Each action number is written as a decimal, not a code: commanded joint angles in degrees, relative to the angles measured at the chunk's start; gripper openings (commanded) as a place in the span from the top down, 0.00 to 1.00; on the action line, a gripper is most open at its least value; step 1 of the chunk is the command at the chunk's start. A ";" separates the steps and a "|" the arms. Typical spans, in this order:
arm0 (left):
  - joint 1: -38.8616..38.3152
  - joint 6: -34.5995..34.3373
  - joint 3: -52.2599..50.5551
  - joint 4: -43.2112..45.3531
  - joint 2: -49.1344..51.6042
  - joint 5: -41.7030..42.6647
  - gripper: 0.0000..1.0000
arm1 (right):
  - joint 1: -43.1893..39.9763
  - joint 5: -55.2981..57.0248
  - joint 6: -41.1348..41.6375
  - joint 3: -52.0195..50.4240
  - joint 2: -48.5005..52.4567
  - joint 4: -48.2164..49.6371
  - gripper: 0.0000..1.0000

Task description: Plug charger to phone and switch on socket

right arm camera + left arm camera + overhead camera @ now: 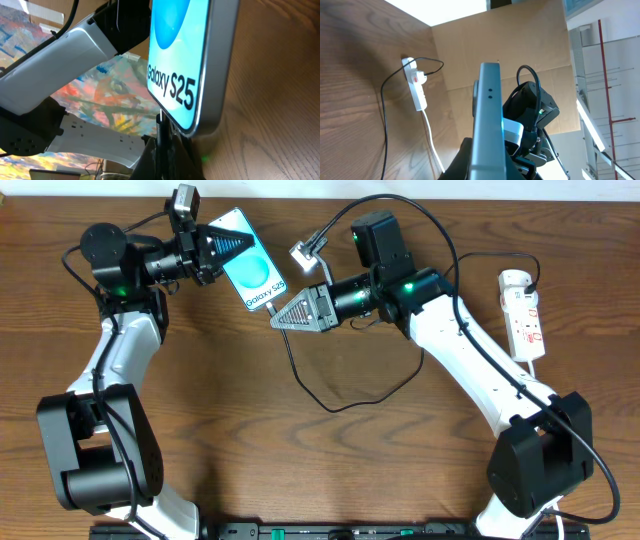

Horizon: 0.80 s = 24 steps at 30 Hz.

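Observation:
My left gripper [243,248] is shut on the phone [255,275], holding it by its far end with the blue "Galaxy S25" screen facing up. In the left wrist view the phone [487,115] stands edge-on between the dark fingers [465,165]. My right gripper [275,320] is shut on the charger's plug tip [162,131]. The tip points at the phone's [185,55] bottom edge and meets it; I cannot tell whether it is seated. The black charger cable [340,408] loops across the table. The socket [522,315] lies at the far right, away from both grippers.
The socket [415,87] has an adapter plugged in near its rounded end and a white cord [431,140] trailing toward the front. A brown cardboard wall [465,55] stands at the table's right side. The right arm's camera block [532,107] sits close to the right of the phone.

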 commanded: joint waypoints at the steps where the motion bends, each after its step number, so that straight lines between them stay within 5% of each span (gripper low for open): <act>1: -0.07 -0.31 0.85 0.72 -0.24 1.36 0.93 | -0.28 0.11 0.66 0.72 -1.05 0.37 0.99; 24: -0.07 -0.33 0.85 0.72 -0.24 2.86 0.93 | -0.46 1.79 0.63 0.63 -0.98 0.33 0.99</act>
